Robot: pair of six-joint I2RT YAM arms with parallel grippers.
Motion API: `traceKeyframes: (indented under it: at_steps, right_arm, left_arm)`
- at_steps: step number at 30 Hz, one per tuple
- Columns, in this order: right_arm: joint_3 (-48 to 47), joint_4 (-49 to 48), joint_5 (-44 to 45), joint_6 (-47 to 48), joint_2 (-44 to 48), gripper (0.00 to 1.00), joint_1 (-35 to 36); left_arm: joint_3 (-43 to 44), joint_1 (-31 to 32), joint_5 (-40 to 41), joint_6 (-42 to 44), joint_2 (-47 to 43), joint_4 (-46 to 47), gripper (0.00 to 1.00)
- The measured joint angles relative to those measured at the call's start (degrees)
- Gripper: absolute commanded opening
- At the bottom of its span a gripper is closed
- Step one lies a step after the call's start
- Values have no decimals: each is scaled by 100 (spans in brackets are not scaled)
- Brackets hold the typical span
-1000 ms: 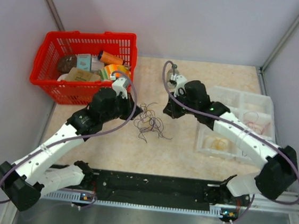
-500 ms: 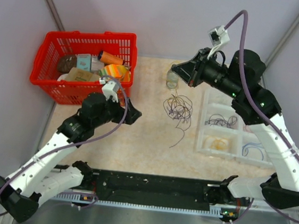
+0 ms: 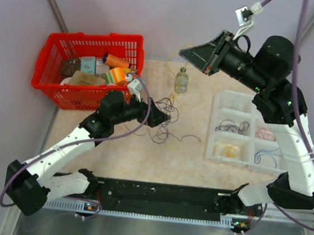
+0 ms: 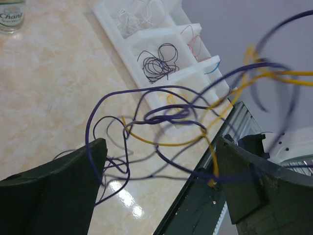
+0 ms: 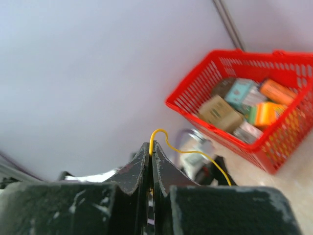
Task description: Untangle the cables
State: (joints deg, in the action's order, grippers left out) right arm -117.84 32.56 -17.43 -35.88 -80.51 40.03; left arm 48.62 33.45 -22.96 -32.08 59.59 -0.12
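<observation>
Item 1, left gripper (image 4: pixel 160 147): I am seeing it held well above the table (image 3: pixel 141 161), its fingers (image 4: pixel 54 191) spread wide and closing on the cables. Purple and yellow strands are crossing the gap between them.

Item 2, right gripper (image 5: pixel 150 147): I am seeing it raised high above the far side of the table, jaws pressed together and pinching one yellow cable (image 5: pixel 168 142), which is arching out from the tips.

Item 3, the cables (image 3: pixel 171 116): the loose tangle is hanging over mid-table, right at the left gripper's tips, between the basket and the tray.

Item 4, tray (image 3: pixel 247 118): white and compartmented, sitting on the right side of the table. Sorted loops (image 3: pixel 232 127) in dark, red, yellow and blue are lying in separate compartments.

Item 5, bottle (image 3: pixel 181 79): small, clear glass, standing upright just beyond the tangle.

Item 6, basket (image 3: pixel 54 76): red plastic mesh, sitting at the far left, carrying boxes and packets.
</observation>
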Motion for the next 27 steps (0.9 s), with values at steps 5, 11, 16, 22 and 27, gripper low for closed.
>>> traceKeyframes:
  at_steps: [5,11,16,22,27]
  right_arm:
    - [-431,-566,-280,-654,-26,0,94]
    - [-970,-920,-413,-1198,-402,0,149]
    - [-1908,-1043,39,-1078,-769,0,149]
    - [-2184,-1574,953,-323,-470,0,149]
    - [-2205,-1770,1775,824,-96,0,149]
  left_arm:
    - [37,72,302,9,417,162,54]
    - [214,22,1185,378,796,-518,0]
    - [-511,-164,1829,424,109,-1121,0]
    - [-1222,-420,2802,153,-1104,-2188,0]
    - [-1215,-785,3593,-140,-1401,-2979,0]
